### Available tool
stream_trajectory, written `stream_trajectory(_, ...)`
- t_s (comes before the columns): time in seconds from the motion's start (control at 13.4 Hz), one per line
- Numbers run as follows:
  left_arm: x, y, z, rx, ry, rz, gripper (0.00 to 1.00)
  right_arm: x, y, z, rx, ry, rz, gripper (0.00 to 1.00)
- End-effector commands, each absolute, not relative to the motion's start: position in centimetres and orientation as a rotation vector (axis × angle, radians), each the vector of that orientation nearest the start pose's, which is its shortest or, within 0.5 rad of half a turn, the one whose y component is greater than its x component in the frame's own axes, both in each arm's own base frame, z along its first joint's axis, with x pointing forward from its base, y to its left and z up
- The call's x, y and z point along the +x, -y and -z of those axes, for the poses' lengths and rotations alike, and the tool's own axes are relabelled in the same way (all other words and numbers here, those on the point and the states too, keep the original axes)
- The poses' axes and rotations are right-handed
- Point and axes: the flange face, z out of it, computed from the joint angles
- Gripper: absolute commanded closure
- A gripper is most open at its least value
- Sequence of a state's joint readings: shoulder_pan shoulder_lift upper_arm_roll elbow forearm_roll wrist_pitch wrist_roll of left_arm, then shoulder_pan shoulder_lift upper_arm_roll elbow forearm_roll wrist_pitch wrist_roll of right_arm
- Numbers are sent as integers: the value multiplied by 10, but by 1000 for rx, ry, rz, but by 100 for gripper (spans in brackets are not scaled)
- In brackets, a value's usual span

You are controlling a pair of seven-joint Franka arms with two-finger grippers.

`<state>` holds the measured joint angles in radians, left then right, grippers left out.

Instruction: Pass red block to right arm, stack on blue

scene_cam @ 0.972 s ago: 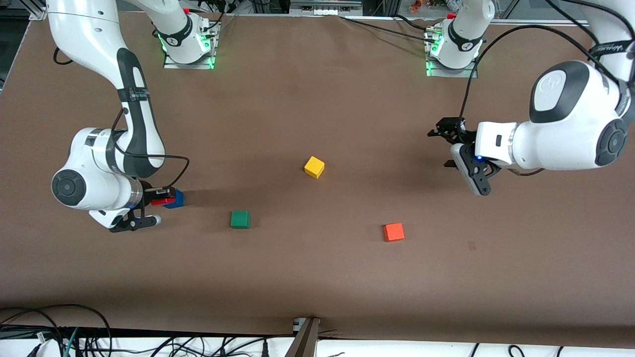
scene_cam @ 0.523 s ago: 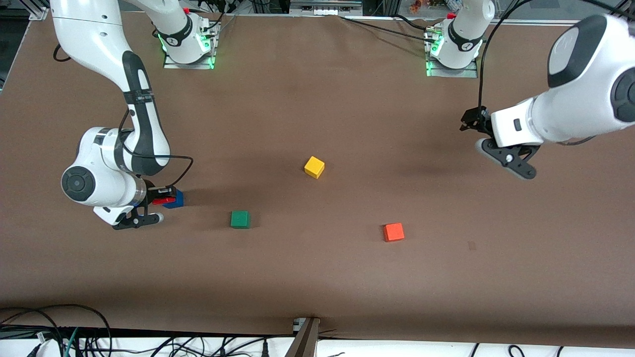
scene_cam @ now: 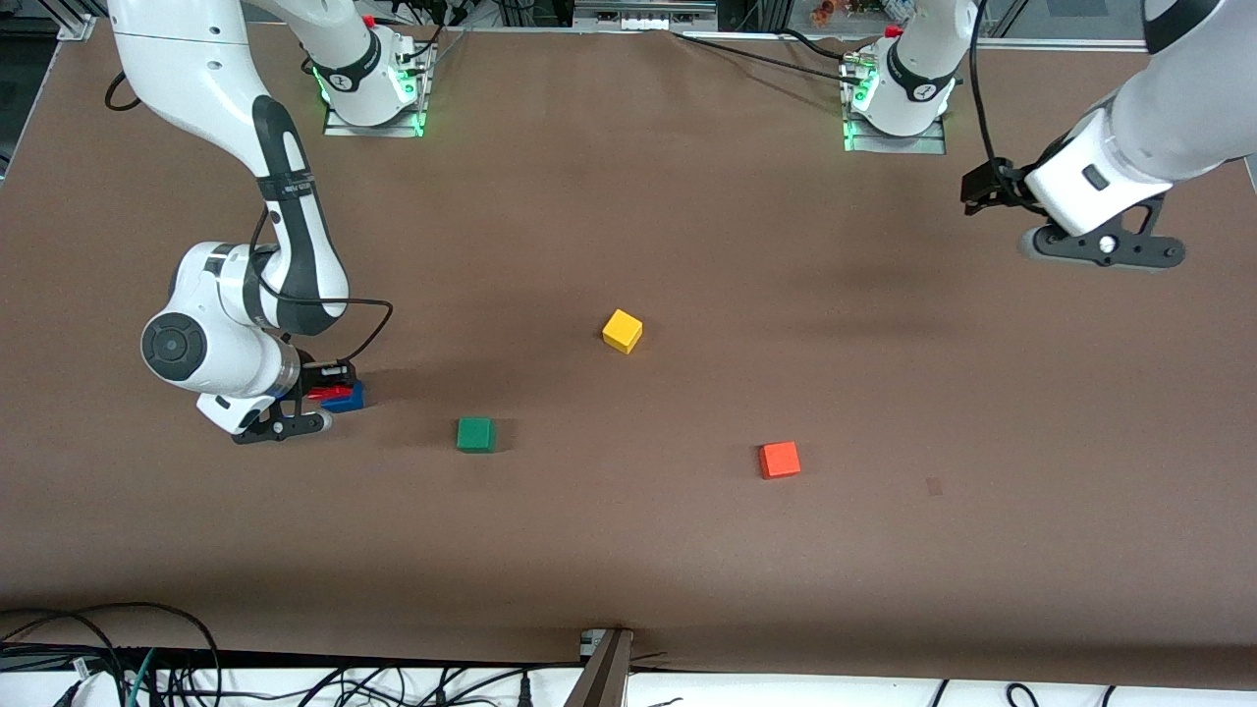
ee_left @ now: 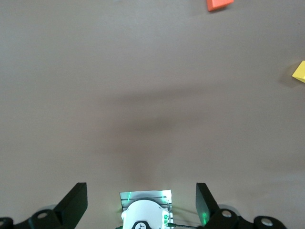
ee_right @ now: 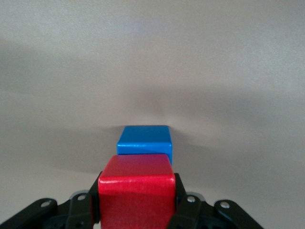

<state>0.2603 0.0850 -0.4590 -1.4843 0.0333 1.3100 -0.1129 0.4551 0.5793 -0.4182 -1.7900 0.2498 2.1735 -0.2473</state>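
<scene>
Yellow cube (scene_cam: 623, 331), green cube (scene_cam: 475, 434), orange cube (scene_cam: 780, 460)

From the front, the red block (scene_cam: 322, 393) shows only as a sliver between the right gripper (scene_cam: 329, 385) fingers, which hide most of the blue cube (scene_cam: 346, 398) too. Whether red touches blue cannot be told. In the left wrist view the orange-red cube (ee_left: 219, 4) and yellow cube (ee_left: 300, 72) are cut by the edges.

Right gripper (scene_cam: 329, 385) pinching red block (scene_cam: 323, 392) just above blue block (scene_cam: 345, 399); green block (scene_cam: 476, 434) lying nearby. Left gripper (scene_cam: 985, 190) hanging open, well apart.
</scene>
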Motion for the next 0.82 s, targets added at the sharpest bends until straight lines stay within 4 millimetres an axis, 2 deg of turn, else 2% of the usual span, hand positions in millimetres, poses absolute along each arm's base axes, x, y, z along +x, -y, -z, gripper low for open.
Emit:
stream_trajectory(0.0,537,79,-616,-3065,-52,-238,0,630,-48,-248,-3158,265,-185,81)
stream_trajectory(0.07,538,71,-617,-3077,-23,-120,0,630,-46,-250,-3160,262,-163,81)
stream_trajectory(0.15,538,71,-614,-3083,-24,-44,0,630,-46,-250,-3161,259,-151,81)
stream_trajectory(0.3,540,59,-603,-3080,1,29,0,629,-45,-251,-3162,256,-134,81)
stream_trajectory(0.37,534,60,-605,-3078,-32,90,0,628,-45,-250,-3164,257,-116,81)
stream_trajectory(0.45,529,54,-605,-3075,-65,122,0,626,-47,-249,-3166,264,-106,81)
stream_trajectory(0.52,525,55,-604,-3076,-92,119,0,625,-49,-249,-3166,267,-94,81)
stream_trajectory(0.75,526,49,-606,-3063,-135,108,0,623,-59,-250,-3170,237,-93,81)
